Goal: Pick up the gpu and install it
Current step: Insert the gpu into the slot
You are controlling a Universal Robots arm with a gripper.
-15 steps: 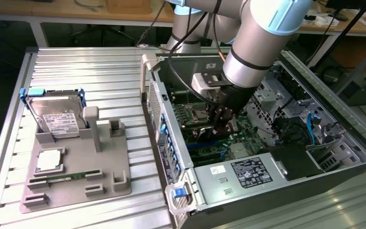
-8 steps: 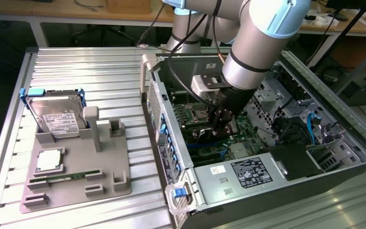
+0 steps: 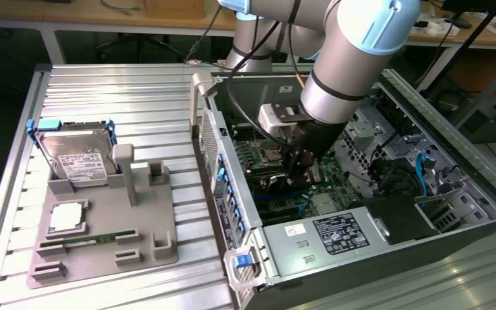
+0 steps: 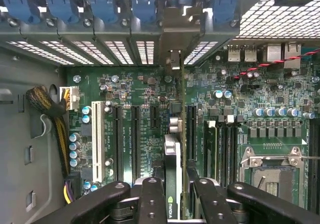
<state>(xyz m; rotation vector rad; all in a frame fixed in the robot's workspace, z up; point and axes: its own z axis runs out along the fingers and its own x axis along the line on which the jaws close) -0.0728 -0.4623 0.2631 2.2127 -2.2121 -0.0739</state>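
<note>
exterior view: gripper [image 3: 301, 169] reaches down inside the open computer case [image 3: 454, 213], over the motherboard [image 3: 276, 205]. wrist view: its jaws are clamped on the gpu [image 4: 174, 156], held edge-on above a slot; partial nvidia logo visible.

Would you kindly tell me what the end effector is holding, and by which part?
The end effector holds the gpu, gripped edge-on by its upper edge, above the motherboard.

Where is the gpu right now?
The gpu is held edge-on in the gripper inside the open computer case, standing over the motherboard's expansion slots, its bracket end toward the case's rear slot covers.
</note>
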